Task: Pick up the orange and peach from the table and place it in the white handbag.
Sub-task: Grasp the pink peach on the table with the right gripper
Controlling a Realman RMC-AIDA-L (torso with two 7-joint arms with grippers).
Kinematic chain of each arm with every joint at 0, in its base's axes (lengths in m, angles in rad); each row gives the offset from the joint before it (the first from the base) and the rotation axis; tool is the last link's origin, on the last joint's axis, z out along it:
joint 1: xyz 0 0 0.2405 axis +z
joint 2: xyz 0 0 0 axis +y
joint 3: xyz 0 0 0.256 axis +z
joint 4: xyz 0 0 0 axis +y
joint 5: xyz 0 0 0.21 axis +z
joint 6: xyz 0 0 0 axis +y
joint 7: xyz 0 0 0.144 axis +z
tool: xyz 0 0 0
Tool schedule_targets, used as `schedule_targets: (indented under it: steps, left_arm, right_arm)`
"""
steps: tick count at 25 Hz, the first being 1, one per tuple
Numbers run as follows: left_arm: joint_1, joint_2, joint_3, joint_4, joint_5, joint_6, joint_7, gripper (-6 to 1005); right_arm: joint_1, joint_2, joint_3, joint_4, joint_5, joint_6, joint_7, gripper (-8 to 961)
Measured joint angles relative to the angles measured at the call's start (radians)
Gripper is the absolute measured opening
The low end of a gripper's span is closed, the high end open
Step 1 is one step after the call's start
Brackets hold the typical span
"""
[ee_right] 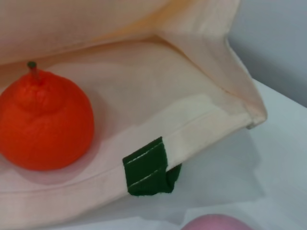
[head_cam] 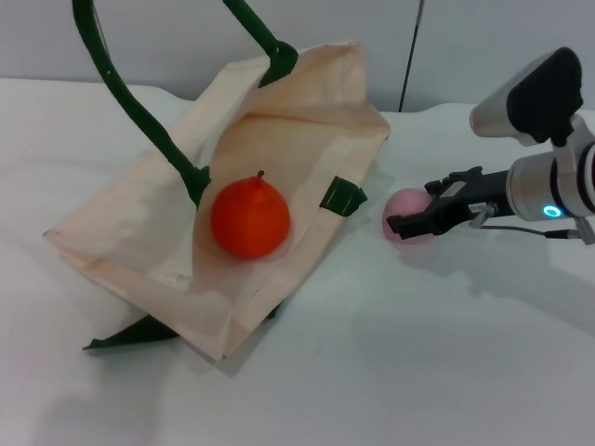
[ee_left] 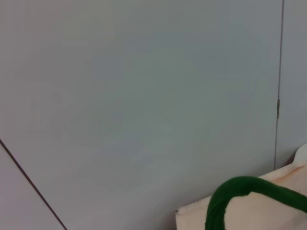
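The white handbag (head_cam: 297, 121) lies on the table with its mouth propped open, and one green handle (head_cam: 121, 84) rises out of the top of the head view. The orange (head_cam: 249, 218) rests inside the bag on the lower cloth panel, also seen in the right wrist view as the orange (ee_right: 43, 124) behind the bag's rim (ee_right: 192, 129). The pale pink peach (head_cam: 402, 203) sits on the table just right of the bag. My right gripper (head_cam: 409, 206) has a black finger on each side of it, still open. Only the top of the peach (ee_right: 218, 224) shows in the right wrist view.
A green tab (head_cam: 342, 195) marks the bag's rim nearest the peach. The left wrist view shows a grey wall, a loop of green handle (ee_left: 240, 189) and a corner of cream cloth (ee_left: 259, 215). White table stretches in front of the bag.
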Motion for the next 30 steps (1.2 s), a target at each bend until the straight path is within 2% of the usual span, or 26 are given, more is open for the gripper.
schedule_targets:
  steps: [16, 25, 30]
  left_arm:
    - [0.001, 0.000, -0.007, 0.002, 0.005, 0.000, 0.001, 108]
    - [0.003, 0.000, -0.008, 0.002, 0.012, 0.000, 0.005, 109]
    - [0.006, 0.000, -0.008, 0.002, 0.012, 0.000, 0.011, 109]
  right_arm:
    - [0.018, -0.001, 0.002, 0.015, -0.001, -0.025, -0.004, 743]
    - [0.020, -0.001, 0.007, 0.012, -0.023, -0.029, -0.011, 680]
    - [0.004, 0.000, 0.009, -0.037, -0.023, -0.044, -0.008, 639]
